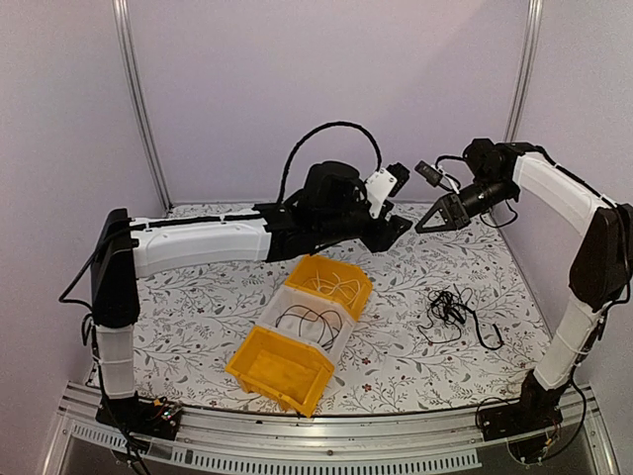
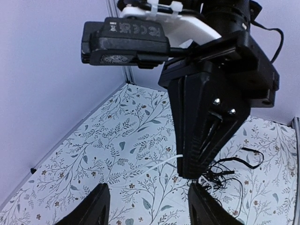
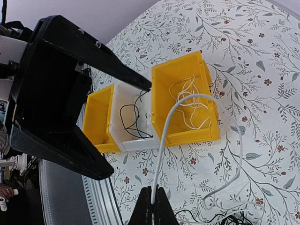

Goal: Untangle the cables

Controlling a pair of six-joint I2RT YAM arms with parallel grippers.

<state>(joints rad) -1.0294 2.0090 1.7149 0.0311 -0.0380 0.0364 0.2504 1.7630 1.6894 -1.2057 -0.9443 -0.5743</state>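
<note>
A tangle of black cables [image 1: 452, 309] lies on the table at the right, and also shows in the left wrist view as the black cables [image 2: 225, 174]. My right gripper [image 3: 153, 200] is shut on a white cable [image 3: 161, 140], which arcs up and loops back down toward the table. It hangs above the table's back middle as the right gripper [image 1: 429, 224]. My left gripper [image 2: 149, 206] stands open and empty just left of it, its fingers wide apart. In the left wrist view the white cable [image 2: 161, 164] sticks out of the right gripper [image 2: 191, 171].
Three bins stand in a diagonal row mid-table. The far yellow bin [image 1: 351, 269] holds white cables [image 3: 192, 101]. The white bin [image 1: 280, 303] holds black cables [image 3: 133, 119]. The near yellow bin [image 1: 279, 368] shows nothing inside. A metal rail [image 1: 326, 435] runs along the near edge.
</note>
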